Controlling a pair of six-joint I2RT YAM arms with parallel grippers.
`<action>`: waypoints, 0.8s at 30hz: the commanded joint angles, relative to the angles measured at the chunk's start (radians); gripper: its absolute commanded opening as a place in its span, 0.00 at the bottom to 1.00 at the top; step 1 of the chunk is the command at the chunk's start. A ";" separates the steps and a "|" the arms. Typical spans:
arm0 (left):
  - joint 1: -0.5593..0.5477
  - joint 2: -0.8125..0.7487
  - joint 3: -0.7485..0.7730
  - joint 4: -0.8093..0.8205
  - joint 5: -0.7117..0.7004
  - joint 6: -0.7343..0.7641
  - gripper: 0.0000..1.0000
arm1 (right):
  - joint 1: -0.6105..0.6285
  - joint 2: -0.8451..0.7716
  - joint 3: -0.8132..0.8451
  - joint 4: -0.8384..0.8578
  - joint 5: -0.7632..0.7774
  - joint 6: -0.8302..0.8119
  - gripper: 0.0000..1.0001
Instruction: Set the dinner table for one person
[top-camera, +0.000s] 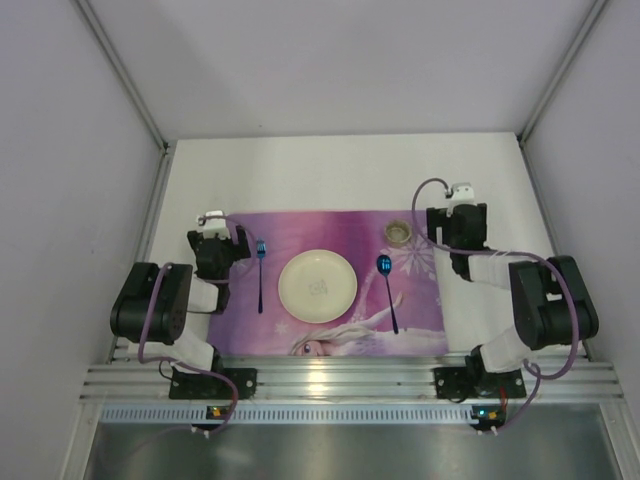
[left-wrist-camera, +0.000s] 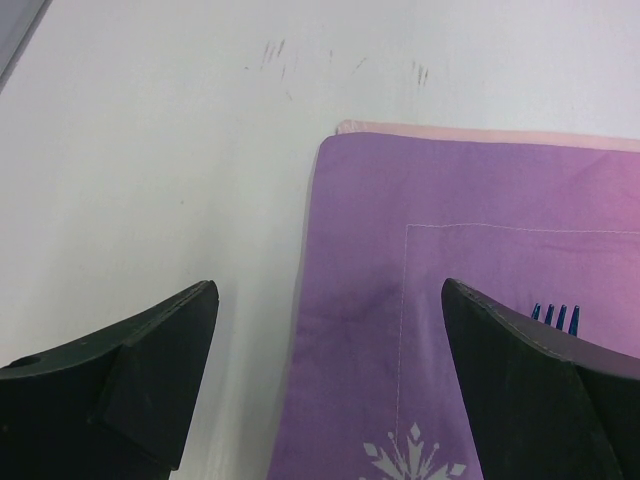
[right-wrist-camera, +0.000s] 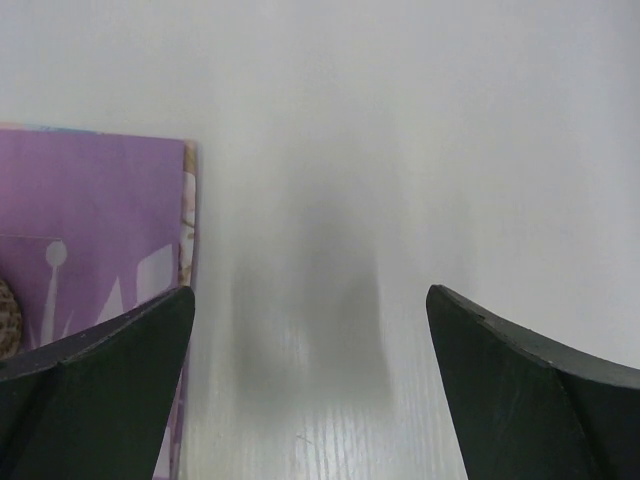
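The white dinner table (top-camera: 330, 170) carries a purple snowflake mat (top-camera: 330, 225). On the mat lie a cream plate (top-camera: 317, 285) in the middle, a blue fork (top-camera: 260, 270) to its left, a blue spoon (top-camera: 388, 290) to its right, and a small cup (top-camera: 399, 233) at the mat's far right. My left gripper (top-camera: 215, 228) is open and empty over the mat's left edge (left-wrist-camera: 300, 300); the fork tines (left-wrist-camera: 556, 316) show past its right finger. My right gripper (top-camera: 458, 205) is open and empty over bare table (right-wrist-camera: 330, 250), just right of the mat's corner (right-wrist-camera: 100, 210).
Grey walls enclose the table on the left, right and far sides. A ribbed aluminium rail (top-camera: 340, 380) runs along the near edge where both arm bases are bolted. Faint scuff marks (left-wrist-camera: 280, 55) show on the tabletop beyond the mat.
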 joint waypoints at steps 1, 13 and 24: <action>0.004 -0.021 0.017 0.079 -0.001 0.005 0.99 | -0.025 -0.019 -0.012 0.202 -0.079 -0.035 1.00; 0.005 -0.019 0.017 0.079 -0.003 0.005 0.99 | -0.059 -0.129 -0.292 0.600 -0.071 0.015 1.00; 0.005 -0.019 0.017 0.080 -0.001 0.005 0.99 | -0.105 -0.086 -0.374 0.800 -0.273 -0.013 1.00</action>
